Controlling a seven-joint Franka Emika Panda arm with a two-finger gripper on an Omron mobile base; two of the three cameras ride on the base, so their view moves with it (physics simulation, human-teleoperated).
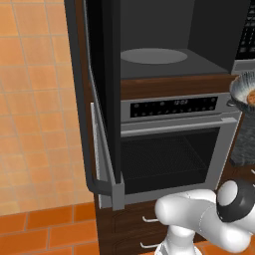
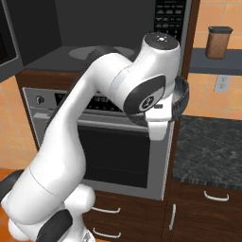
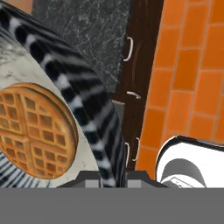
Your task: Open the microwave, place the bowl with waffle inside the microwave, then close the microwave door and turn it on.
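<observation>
Microwave (image 1: 164,45): built in above the silver oven (image 1: 172,149); cavity dark and open, grey round turntable (image 1: 153,56) bare on its floor, button panel (image 2: 170,19) at its right
Microwave door (image 1: 102,94): swung wide to the left, seen nearly edge-on, dark bar handle (image 1: 79,99) running down its outer side
Bowl (image 3: 87,113): held up off the dark stone counter (image 2: 208,146), right of the oven and below the level of the cavity; rim and faceted wall show at the right edge of the left base view
Waffle (image 3: 35,131): round, golden, lying flat in the bowl
Gripper (image 3: 106,177): fingers closed on the bowl's rim, one tip on each side of the wall
Brown canister (image 2: 220,41): on a shelf at upper right
Floor (image 3: 188,65): orange tile
</observation>
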